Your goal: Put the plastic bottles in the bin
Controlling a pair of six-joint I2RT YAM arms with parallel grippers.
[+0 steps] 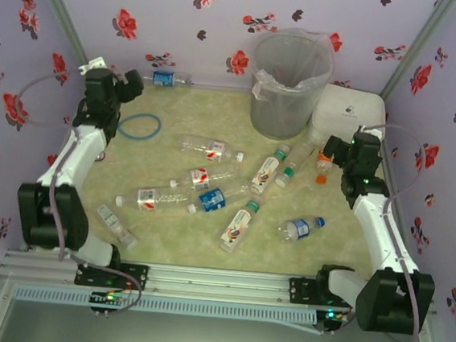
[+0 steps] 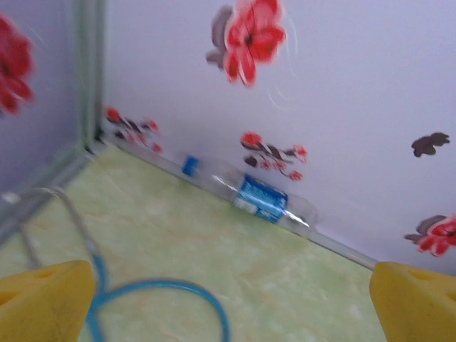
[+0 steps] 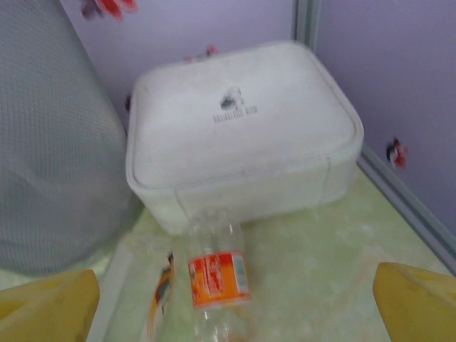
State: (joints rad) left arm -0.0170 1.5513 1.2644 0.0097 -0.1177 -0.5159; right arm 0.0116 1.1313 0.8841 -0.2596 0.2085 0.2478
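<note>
Both hands were noted spread wide, with nothing held. The left hand (image 1: pixel 133 85) was seen at the far left of the mottled green counter (image 1: pixel 180 246). Its yellow fingertips (image 2: pixel 43 303) stood well apart, and beyond them a clear plastic bottle with a blue label and blue cap (image 2: pixel 260 199) lay on its side against the floral back wall (image 2: pixel 342 85). A loop of blue tubing (image 1: pixel 139 125) was recorded on the counter just beside that hand, on its near side. The right hand (image 1: pixel 345 150) was seen at the far right, its yellow pads (image 3: pixel 46 306) open well above the counter, short of a clear bottle with an orange label (image 3: pixel 217 278). This bottle lay just in front of the white rounded square box (image 3: pixel 242 121); the pads did not touch it. The tall round translucent grey plastic bin (image 1: pixel 281 103), lined with a clear bag, was recorded upright at the back of the counter, just beside the white box on its left. The other clear plastic bottles (image 1: pixel 211 176) were found scattered on their sides across the middle of the counter, in front of the bin, with red-white, blue and green-white labels. One blue-labelled bottle (image 1: pixel 299 228) lay apart toward the right arm. One small bottle (image 1: pixel 116 225) lay near the left arm's base.
</note>
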